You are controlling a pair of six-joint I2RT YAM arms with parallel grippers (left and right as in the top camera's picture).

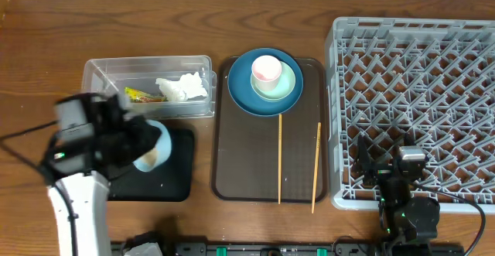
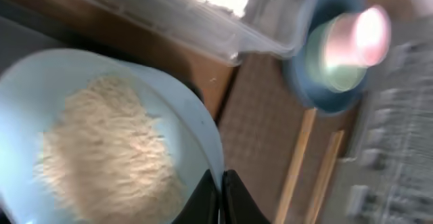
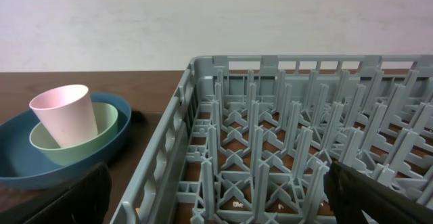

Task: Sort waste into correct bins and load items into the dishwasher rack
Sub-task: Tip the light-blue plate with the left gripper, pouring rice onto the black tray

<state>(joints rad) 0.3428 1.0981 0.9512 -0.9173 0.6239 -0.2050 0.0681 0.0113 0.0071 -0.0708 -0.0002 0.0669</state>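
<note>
My left gripper (image 2: 222, 187) is shut on the rim of the pale blue-white bowl (image 2: 101, 149) and holds it tilted above the shallow black tray (image 1: 176, 180). White rice-like grains (image 2: 108, 156) fill the bowl. The clear tub (image 1: 147, 70) behind it holds a crumpled tissue (image 1: 184, 87) and a yellow-green wrapper (image 1: 142, 95). On the brown serving tray (image 1: 240, 163) a dark blue plate (image 1: 240, 93) carries a pale green bowl (image 1: 288, 86) with a pink cup (image 1: 267, 69) in it. Two chopsticks (image 1: 280, 159) lie in front. My right gripper (image 3: 226, 204) is open over the front-left corner of the grey rack (image 1: 418, 93), holding nothing.
The rack (image 3: 284, 136) has a lattice of upright pegs and fills the table's right side. The brown tray sits between the rack and the two bins. A dark cable (image 1: 19, 144) loops at the left edge.
</note>
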